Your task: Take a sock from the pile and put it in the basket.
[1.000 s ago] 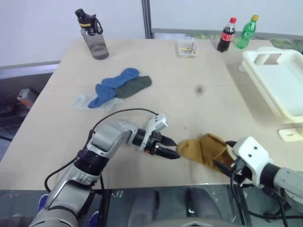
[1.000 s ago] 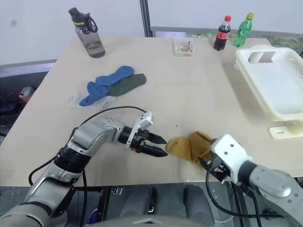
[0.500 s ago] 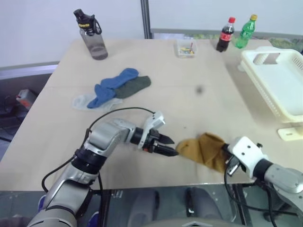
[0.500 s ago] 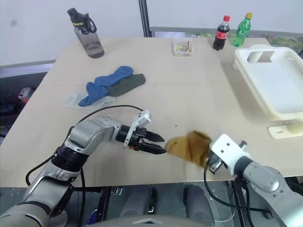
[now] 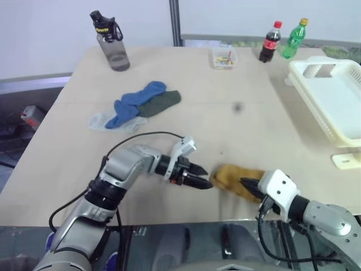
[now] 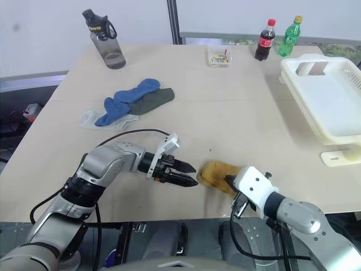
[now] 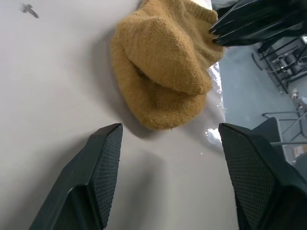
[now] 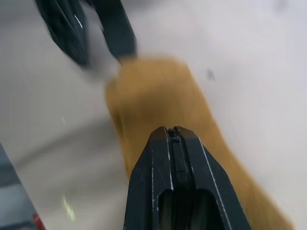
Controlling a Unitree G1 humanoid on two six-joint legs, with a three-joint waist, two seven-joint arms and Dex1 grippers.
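A mustard-yellow sock (image 5: 230, 176) lies alone near the table's front edge. My left gripper (image 5: 207, 178) is open just to its left, pointing at it, and the sock (image 7: 163, 67) lies beyond its fingertips without touching them. My right gripper (image 5: 243, 182) comes in from the right, shut, with its tips against the sock's right end. The right wrist view shows its fingers (image 8: 173, 143) pressed together over the sock (image 8: 153, 100), and I see no fabric between them. The pile (image 5: 138, 104) of blue, dark green and pale socks lies at the far left. The basket (image 5: 333, 96) stands at the right edge.
A dark water bottle (image 5: 110, 42) stands at the back left. A small clear box (image 5: 224, 57), a cola bottle (image 5: 269, 42) and a green bottle (image 5: 293, 38) line the far edge. A small cream block (image 5: 345, 160) lies just in front of the basket.
My right gripper has shut and moved left, onto the mustard sock's right end. The sock now lies flatter and less bunched. My left gripper has stayed where it was.
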